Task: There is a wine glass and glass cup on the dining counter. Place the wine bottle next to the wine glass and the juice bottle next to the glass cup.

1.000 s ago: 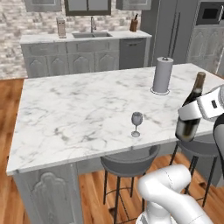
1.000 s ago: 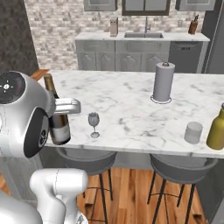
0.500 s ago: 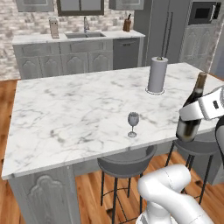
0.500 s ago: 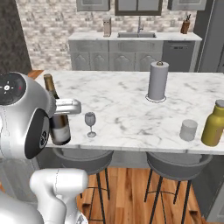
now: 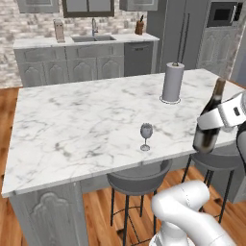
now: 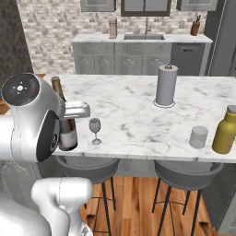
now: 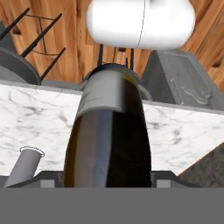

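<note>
My gripper (image 5: 212, 123) is shut on the wine bottle (image 5: 203, 140), a dark bottle with a pale label, held upright at the dining counter's (image 5: 72, 125) front edge. In the right base view the wine bottle (image 6: 68, 133) stands just left of the wine glass (image 6: 95, 130), partly hidden behind my arm. I cannot tell if its base touches the marble. The wine glass (image 5: 146, 136) stands alone near the front edge. Far along that edge, the glass cup (image 6: 198, 137) sits beside the yellow juice bottle (image 6: 226, 131). In the hand view the wine bottle (image 7: 109, 131) is large between the fingers.
A tall grey paper towel roll (image 5: 173, 81) stands on the counter behind the glass. Two bar stools (image 6: 182, 173) are tucked under the front edge. The sink counter (image 5: 86, 43) lies along the back wall.
The whole picture has shifted slightly as the base moved. The held wine bottle now sits a little closer to the wine glass. The gripper's hold is unchanged.
</note>
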